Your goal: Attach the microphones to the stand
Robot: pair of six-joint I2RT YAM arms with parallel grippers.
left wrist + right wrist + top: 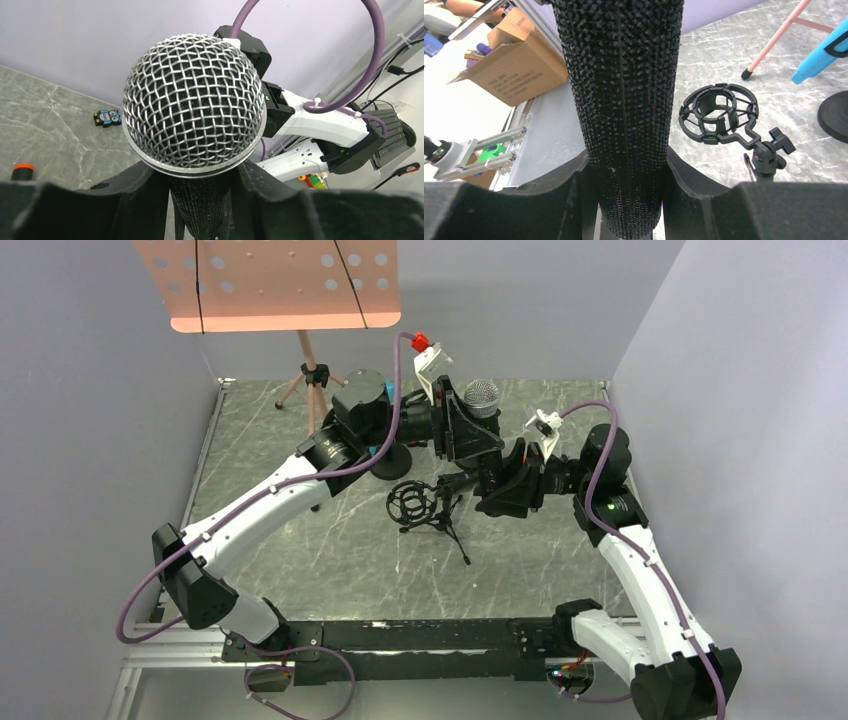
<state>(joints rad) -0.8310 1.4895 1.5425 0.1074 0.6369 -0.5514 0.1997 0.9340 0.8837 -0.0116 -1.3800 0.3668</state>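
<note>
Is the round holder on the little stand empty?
Empty. Marble table shows through the ring holder; the silver-headed microphone is held away from it.

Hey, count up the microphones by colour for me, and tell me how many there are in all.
black microphone with silver mesh head: 1
bright blue microphone: 1
microphone with orange end, only its tip in view: 1
Total: 3
</note>
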